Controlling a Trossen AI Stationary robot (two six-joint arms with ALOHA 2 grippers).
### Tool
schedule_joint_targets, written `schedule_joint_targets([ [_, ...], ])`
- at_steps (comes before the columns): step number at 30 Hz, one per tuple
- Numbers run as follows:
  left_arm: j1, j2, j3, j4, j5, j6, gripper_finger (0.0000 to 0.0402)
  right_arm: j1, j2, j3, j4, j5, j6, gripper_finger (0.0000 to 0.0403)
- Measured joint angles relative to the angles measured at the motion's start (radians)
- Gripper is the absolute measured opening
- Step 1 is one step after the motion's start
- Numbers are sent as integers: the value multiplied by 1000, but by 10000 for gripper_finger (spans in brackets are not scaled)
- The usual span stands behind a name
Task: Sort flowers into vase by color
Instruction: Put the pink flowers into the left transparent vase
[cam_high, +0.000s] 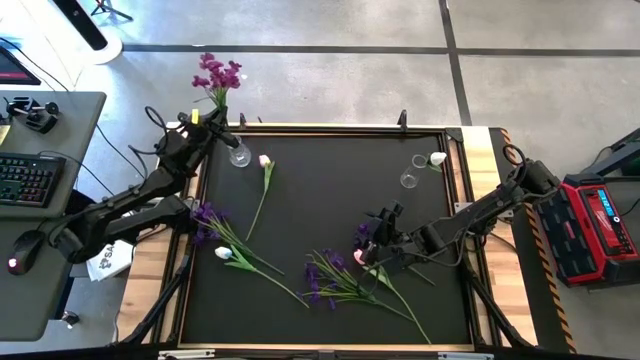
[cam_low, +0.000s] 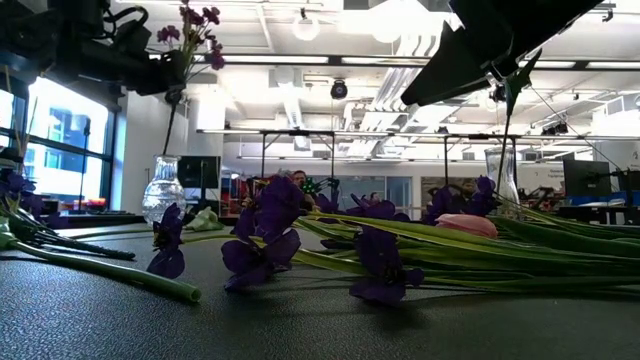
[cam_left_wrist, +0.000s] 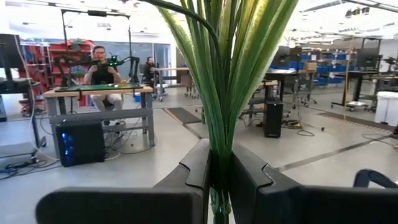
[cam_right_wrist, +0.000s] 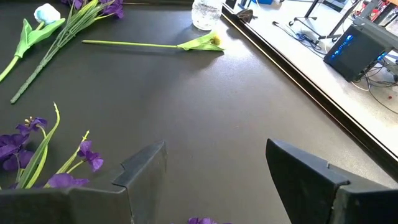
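- Left pincer (cam_high: 197, 124) grips a purple flower (cam_high: 217, 75) above the left vase (cam_high: 239, 155); a tilted stem could miss the mouth.
- Right pincer (cam_high: 372, 247) hovers wide over the desk (cam_high: 320, 200).

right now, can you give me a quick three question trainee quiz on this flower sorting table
1. True or false: the left gripper is shut on the purple-blossomed green-stemmed flower.
2. The right gripper hovers: A) open over the loose flowers on the black mat; B) shut on a white tulip.
3. What sits in the clear glass vase nearest the right arm?

Key: 1 true; 2 A; 3 a white tulip bud.
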Motion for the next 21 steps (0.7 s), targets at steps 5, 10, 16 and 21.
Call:
schedule_joint_targets([
  [5, 15, 0, -95, 175, 0, -48, 26, 0, 0, 0, 0, 0, -1, 259],
  [10, 24, 0, -216, 333, 0, -75, 26, 0, 0, 0, 0, 0, -1, 259],
  [16, 23, 0, -243, 326, 0, -76, 26, 0, 0, 0, 3, 0, -2, 259],
  [21, 23, 0, -243, 325, 10, -78, 37, 0, 0, 0, 23, 0, -5, 259],
])
